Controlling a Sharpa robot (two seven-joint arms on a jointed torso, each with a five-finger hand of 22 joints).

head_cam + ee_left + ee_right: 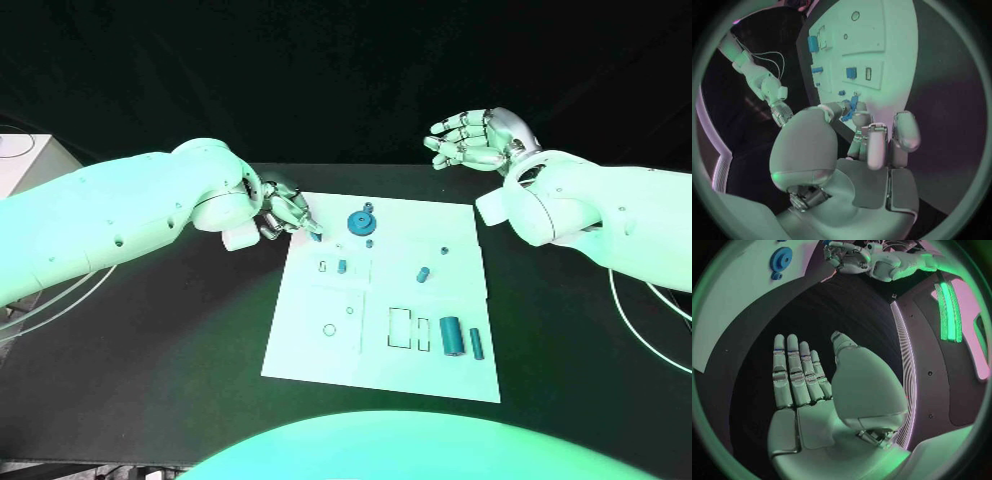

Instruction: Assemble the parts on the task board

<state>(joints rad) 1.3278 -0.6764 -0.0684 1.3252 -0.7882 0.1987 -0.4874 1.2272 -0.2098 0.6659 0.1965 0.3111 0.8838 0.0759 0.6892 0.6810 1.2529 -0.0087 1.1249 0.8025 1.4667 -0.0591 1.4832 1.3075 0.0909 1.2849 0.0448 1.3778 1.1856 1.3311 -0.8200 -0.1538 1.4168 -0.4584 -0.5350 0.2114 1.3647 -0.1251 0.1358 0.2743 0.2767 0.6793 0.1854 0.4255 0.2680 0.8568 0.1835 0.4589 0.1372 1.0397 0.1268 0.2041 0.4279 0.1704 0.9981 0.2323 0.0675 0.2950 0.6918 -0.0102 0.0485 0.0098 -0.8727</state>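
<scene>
White task board [317, 350] with dark outlines, blue gear [361, 222] and blue parts [451, 336], black table [144, 340], silver left hand [283, 213]

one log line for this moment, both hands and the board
left hand: pinches small blue part at board far-left corner | right hand: open, off board | gear: on board

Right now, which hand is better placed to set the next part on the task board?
The left hand, probably. It is at the far left corner of the task board and pinches a small blue part. The right hand is open, off the board.
</scene>
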